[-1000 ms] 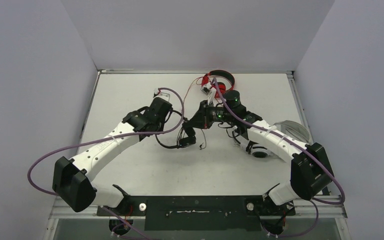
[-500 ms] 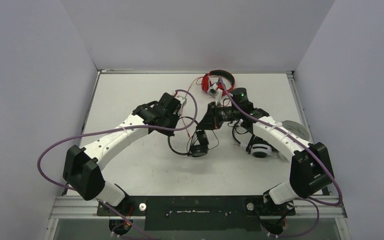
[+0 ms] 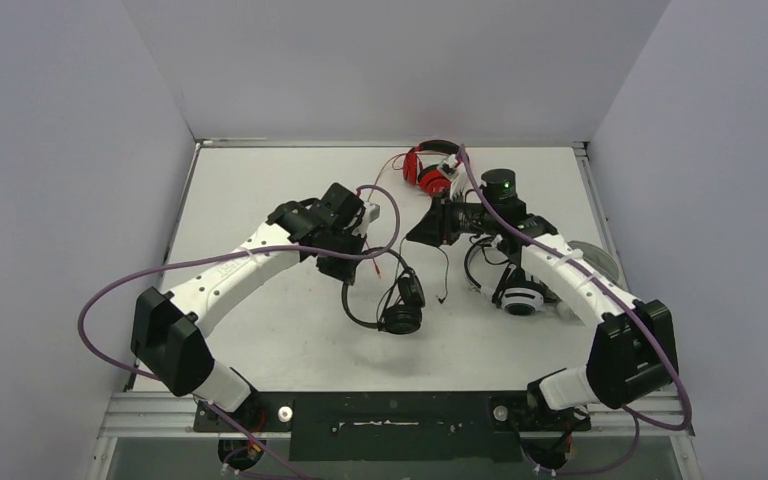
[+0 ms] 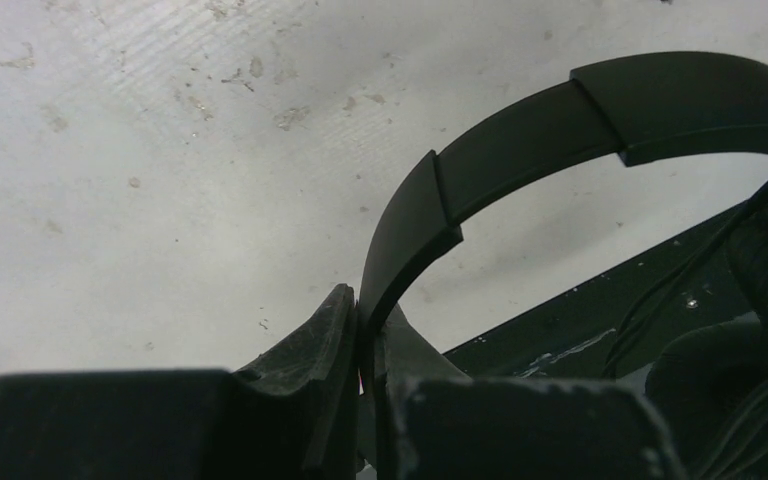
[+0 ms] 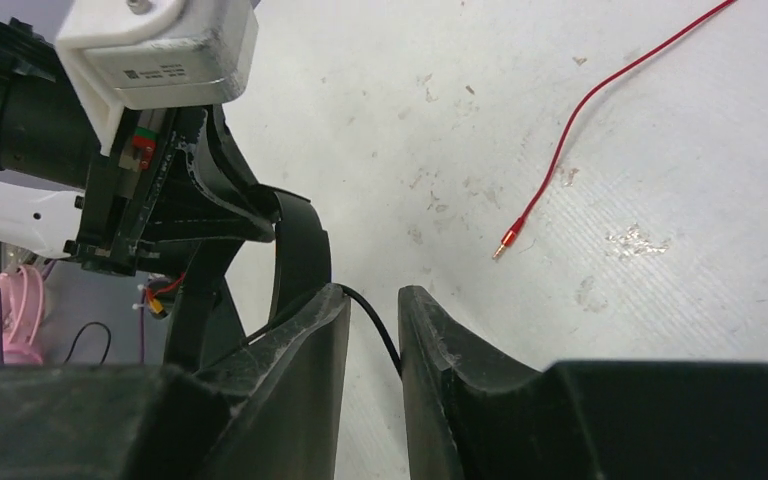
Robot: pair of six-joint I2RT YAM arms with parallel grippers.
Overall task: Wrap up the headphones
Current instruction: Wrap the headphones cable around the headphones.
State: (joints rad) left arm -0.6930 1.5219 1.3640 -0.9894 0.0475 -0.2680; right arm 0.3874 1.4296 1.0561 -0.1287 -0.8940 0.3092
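Note:
The black headphones (image 3: 401,306) hang by their headband (image 4: 520,140) from my left gripper (image 4: 365,300), which is shut on the band's middle above mid-table (image 3: 344,268). My right gripper (image 5: 372,295) stands slightly open a little to the right (image 3: 418,231). The black cable (image 5: 375,325) runs loosely across the gap between its fingers, touching both, and its free end dangles (image 3: 442,280). Red headphones (image 3: 430,172) lie at the far edge, and their red cable (image 5: 600,90) ends in a plug on the table. White-and-black headphones (image 3: 518,298) lie under the right arm.
A light grey headphone set (image 3: 592,258) peeks out at the table's right edge, behind the right arm. The white table (image 3: 260,190) is walled on three sides. The two grippers are close together, with the left one filling the upper left of the right wrist view (image 5: 160,200).
The left arm carried the black headphones right and nearer. The right gripper drew back toward the far right and opened, loosening its hold on the black cable.

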